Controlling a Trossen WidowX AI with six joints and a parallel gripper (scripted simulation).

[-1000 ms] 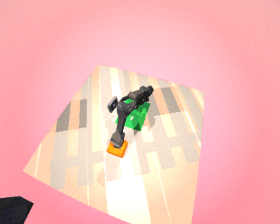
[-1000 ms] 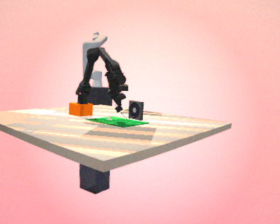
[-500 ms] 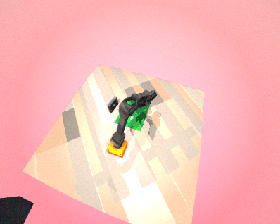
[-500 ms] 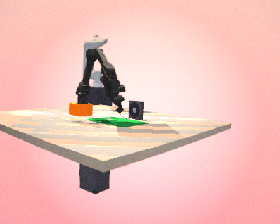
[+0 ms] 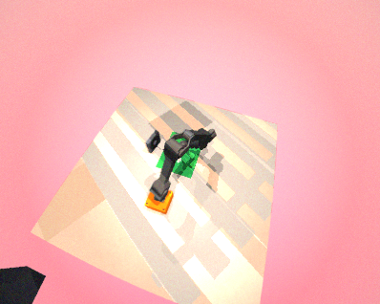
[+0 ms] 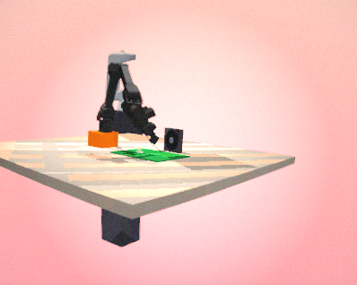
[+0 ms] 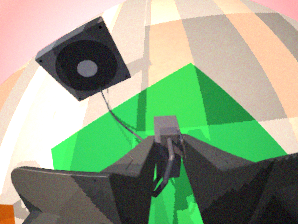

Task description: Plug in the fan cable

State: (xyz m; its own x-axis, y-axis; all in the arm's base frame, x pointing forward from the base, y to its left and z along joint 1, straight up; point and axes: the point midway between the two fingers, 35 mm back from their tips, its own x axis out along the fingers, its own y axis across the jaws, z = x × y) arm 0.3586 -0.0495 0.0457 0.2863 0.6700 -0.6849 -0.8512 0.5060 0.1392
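Observation:
The fan (image 5: pixel 153 141) (image 6: pixel 173 140) (image 7: pixel 87 68) stands upright beside the green board (image 5: pixel 192 169) (image 6: pixel 161 157) (image 7: pixel 175 100). My gripper (image 6: pixel 155 140) (image 7: pixel 167 140) is shut on the fan cable's plug (image 7: pixel 166 126), a small grey block between the fingertips. It holds the plug above the board, with the fingers slanting down in the exterior view. The thin cable (image 7: pixel 118 118) runs from the fan to the fingers. A small pale part, apparently the header (image 6: pixel 140 150), shows on the board in the exterior view. In the wrist view the header is not visible; the plug and fingers cover part of the board.
The orange block (image 5: pixel 152 204) (image 6: pixel 102 139) (image 7: pixel 6 213) lies at the arm's base. The arm covers part of the board in the top view. The table's edge (image 6: pixel 204 190) shows in the exterior view. Patchy shadows and light stripes cross the table and board.

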